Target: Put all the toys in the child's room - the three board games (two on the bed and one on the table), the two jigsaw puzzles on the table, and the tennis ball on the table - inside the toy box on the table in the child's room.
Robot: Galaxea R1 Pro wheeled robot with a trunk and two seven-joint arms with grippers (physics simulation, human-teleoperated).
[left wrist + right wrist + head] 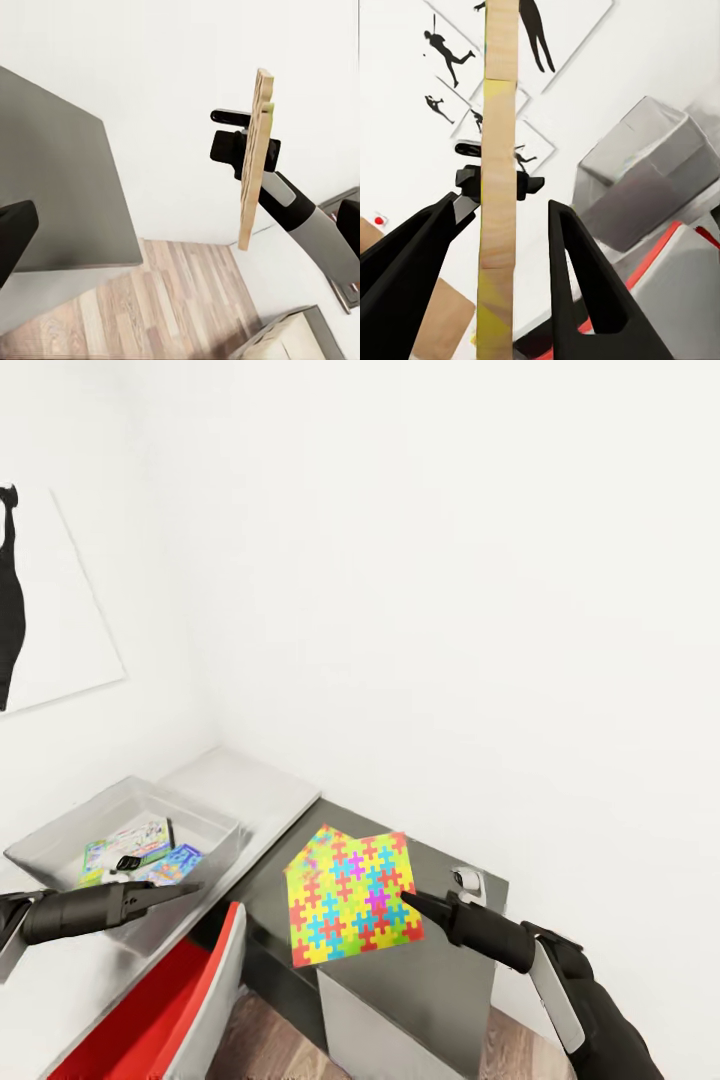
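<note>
My right gripper is shut on a flat jigsaw puzzle printed with bright interlocking pieces, holding it in the air over the dark cabinet. In the wrist views the puzzle shows edge-on. The grey toy box stands on the pale table at the left. A white printed game box and a blue one lie inside it. My left gripper hovers open at the box's near wall, holding nothing. The tennis ball and the bed are out of view.
A red and grey chair stands close between the table and the cabinet. White walls meet in a corner behind the table, with a black silhouette picture on the left wall. Wood-plank floor lies below.
</note>
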